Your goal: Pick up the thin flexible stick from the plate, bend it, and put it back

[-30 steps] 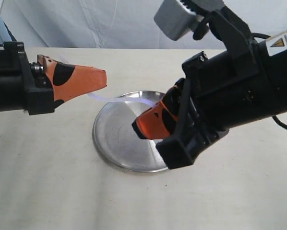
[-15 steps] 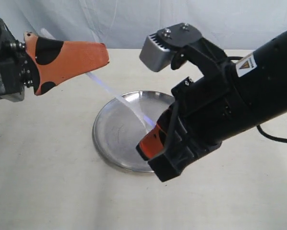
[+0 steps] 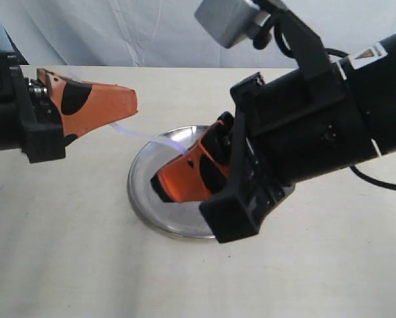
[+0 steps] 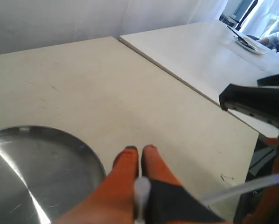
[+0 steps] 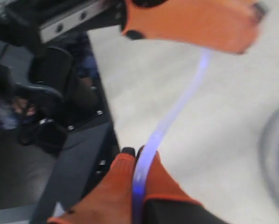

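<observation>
left gripper held level, pointing right, jaws pinched on thin flexible stick; right gripper sits at about the same height, angled down-left, jaws pinched on its other end; tips apart
</observation>
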